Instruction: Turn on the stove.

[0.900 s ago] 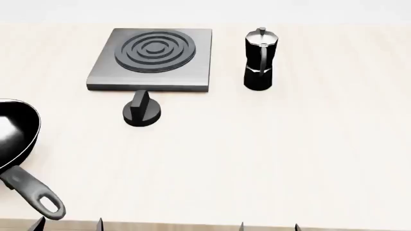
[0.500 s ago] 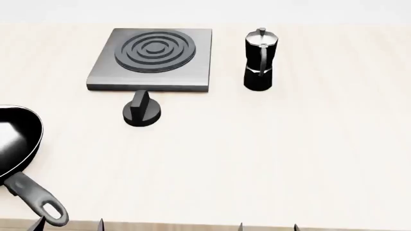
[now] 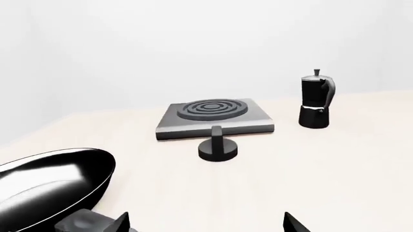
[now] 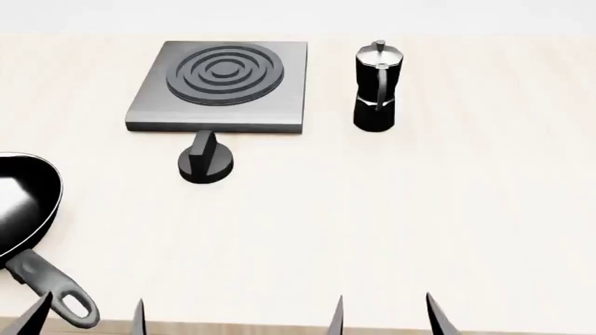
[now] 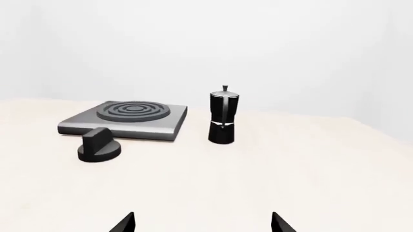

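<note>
The stove (image 4: 220, 87) is a flat grey metal slab with a ringed round burner at the table's far left-middle. Its small black ridged knob (image 4: 206, 160) stands on the table just in front of the slab. Stove (image 3: 214, 116) and knob (image 3: 217, 145) also show in the left wrist view, and stove (image 5: 125, 119) and knob (image 5: 98, 145) in the right wrist view. My left gripper (image 4: 89, 317) and right gripper (image 4: 384, 315) are both open and empty at the table's near edge, far from the knob. Only their fingertips show.
A black-and-silver moka pot (image 4: 377, 85) stands upright right of the stove. A black frying pan (image 4: 24, 223) lies at the near left, its handle (image 4: 54, 289) close to my left fingertips. The white table (image 4: 391, 223) stretches between grippers and stove.
Both grippers' fingertips have risen further into the head view from the near edge. The pan shifted slightly between the earliest frame and now.
</note>
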`<state>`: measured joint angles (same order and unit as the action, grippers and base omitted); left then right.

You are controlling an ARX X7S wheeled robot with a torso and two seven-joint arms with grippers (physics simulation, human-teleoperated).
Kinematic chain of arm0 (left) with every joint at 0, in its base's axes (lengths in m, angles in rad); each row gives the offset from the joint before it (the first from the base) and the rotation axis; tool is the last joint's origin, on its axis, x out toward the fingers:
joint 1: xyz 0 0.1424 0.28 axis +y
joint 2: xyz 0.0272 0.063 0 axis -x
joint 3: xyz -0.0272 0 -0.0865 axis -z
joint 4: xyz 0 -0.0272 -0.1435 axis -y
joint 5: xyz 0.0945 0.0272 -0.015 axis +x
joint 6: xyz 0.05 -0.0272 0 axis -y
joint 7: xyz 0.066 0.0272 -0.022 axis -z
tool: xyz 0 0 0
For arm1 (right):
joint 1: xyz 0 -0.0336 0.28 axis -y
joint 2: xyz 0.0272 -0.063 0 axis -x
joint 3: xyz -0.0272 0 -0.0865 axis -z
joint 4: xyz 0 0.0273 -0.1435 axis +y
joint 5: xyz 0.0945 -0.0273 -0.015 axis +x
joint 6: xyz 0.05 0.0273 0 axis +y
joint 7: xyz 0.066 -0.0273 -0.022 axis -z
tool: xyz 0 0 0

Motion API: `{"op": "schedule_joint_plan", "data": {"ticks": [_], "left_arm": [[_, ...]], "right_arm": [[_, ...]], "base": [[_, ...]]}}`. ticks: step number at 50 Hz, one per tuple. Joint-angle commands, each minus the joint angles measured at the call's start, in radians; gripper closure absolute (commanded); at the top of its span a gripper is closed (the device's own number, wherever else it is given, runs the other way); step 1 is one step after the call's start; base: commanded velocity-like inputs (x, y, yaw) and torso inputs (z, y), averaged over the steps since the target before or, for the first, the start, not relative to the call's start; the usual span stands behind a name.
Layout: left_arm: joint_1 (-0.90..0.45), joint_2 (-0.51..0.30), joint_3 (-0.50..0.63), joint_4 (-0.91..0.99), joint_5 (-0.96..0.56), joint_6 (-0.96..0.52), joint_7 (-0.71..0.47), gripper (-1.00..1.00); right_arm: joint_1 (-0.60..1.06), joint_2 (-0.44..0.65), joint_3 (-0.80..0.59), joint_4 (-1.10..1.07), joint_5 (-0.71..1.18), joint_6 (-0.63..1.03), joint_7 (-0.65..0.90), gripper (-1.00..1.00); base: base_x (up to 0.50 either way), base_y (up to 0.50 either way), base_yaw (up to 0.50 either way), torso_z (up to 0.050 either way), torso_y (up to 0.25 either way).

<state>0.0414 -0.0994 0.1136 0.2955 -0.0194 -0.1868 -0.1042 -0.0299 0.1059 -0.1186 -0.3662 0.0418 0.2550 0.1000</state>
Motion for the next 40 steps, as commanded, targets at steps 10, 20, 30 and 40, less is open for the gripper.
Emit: {"op": "schedule_joint_plan", "data": {"ticks": [10,20,30,40], "left_arm": [[-0.018,-0.037,0.045,0.249,0.008,-0.186,-0.021,-1.00],[-0.059,-0.049,0.044,0.348,-0.006,-0.266,-0.025,-1.00],[-0.106,-0.063,0.047,0.422,-0.005,-0.331,-0.031,-1.00],[-0.174,-0.057,0.046,0.483,-0.013,-0.393,-0.045,-1.00]], "right_arm": [[0.044,0.034,-0.065,-0.292,-0.041,0.228,0.039,-1.00],[0.090,0.041,-0.098,-0.374,-0.070,0.314,0.056,-1.00],[0.136,0.045,-0.111,-0.456,-0.079,0.403,0.064,-1.00],[0.206,0.054,-0.156,-0.565,-0.096,0.528,0.059,-1.00]], "base": [[0.00,0.00,0.00,0.000,0.000],[0.00,0.00,0.00,0.000,0.000],[0.00,0.00,0.00,0.000,0.000],[0.00,0.00,0.00,0.000,0.000]]}}
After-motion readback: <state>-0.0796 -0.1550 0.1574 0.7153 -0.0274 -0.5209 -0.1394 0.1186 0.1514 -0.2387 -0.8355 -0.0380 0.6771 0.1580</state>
